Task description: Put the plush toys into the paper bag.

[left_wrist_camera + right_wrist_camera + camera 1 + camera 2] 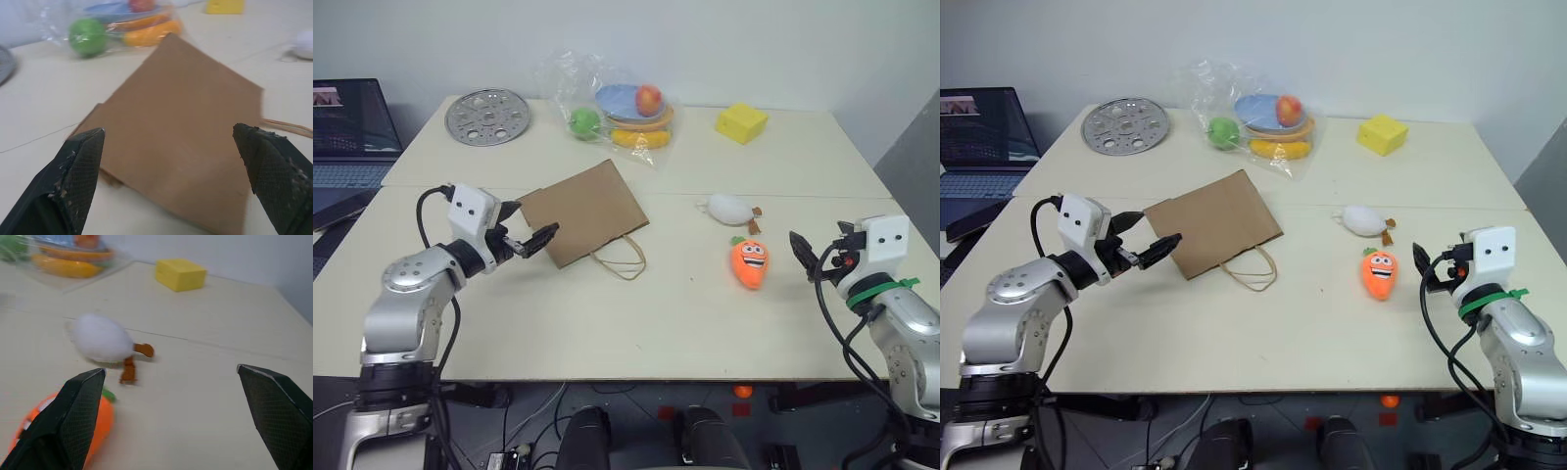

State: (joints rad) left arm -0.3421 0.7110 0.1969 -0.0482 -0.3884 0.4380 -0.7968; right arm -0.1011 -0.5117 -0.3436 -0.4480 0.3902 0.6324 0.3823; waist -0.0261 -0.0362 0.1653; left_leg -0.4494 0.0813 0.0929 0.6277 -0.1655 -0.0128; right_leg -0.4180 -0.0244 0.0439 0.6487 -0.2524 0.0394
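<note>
**Both pincers wide and empty, toys on the right, bag on the left**

The paper bag [584,225] lies flat near the middle of the table [607,333], its loop handles toward the near edge and its closed bottom toward the far-left corner. The left gripper [530,238] hovers right at the bag's left corner, fingers spread fully and holding nothing.

The carrot plush [750,262] lies toward the right edge, long axis running near-to-far, face up. The white plush with brown tip [731,209] sits just beyond it, long axis across the table, brown tip toward the right edge.

The right gripper [822,257] is near the carrot on its right-edge side, fingers fully apart and empty. Both toys lie closer to the right arm; the carrot is likely the first pick, while the left arm must likely open the bag's mouth.
</note>
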